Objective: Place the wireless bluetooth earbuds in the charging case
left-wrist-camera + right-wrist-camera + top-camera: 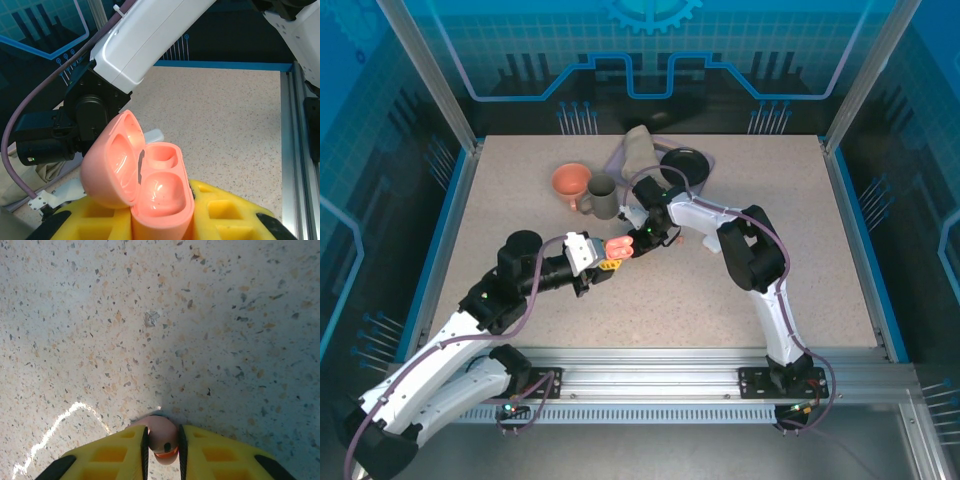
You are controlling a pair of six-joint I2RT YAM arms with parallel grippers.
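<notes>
The right gripper pinches a tiny salmon-pink plastic earbud across its rounded body, likely light and slippery; the left gripper clamps the open salmon-pink charging case.

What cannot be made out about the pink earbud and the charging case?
Right wrist: sides of the pink earbud, hidden between the yellow fingers.
Left wrist: base of the charging case, hidden by the left gripper and cut off by the bottom edge.
Top external: the earbud, too small to tell at the right gripper.
</notes>
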